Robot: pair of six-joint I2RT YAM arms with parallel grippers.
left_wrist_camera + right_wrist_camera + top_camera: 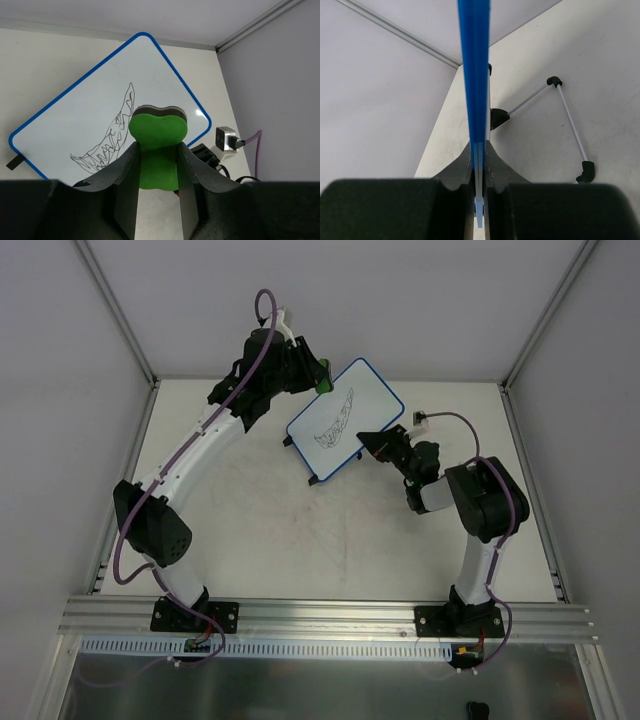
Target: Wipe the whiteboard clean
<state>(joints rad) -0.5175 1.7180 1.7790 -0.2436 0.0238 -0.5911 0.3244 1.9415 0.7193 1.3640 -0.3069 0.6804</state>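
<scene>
The whiteboard (350,405) has a blue frame and a black scribble (333,426) near its middle. It sits raised and tilted at the back of the table. My right gripper (368,443) is shut on its near right edge. The right wrist view shows the blue frame (474,75) edge-on, running up from my right gripper (479,150). My left gripper (320,375) hangs over the board's far left edge, shut on a green eraser (323,386). In the left wrist view the eraser (158,131) sticks out of my left gripper (158,150) above the whiteboard (90,115), apart from the scribble (110,142).
The board's wire stand (567,117) with black tips hangs over the pale table (250,530). Grey enclosure walls (60,390) close in the back and sides. An aluminium rail (320,615) runs along the near edge by both arm bases.
</scene>
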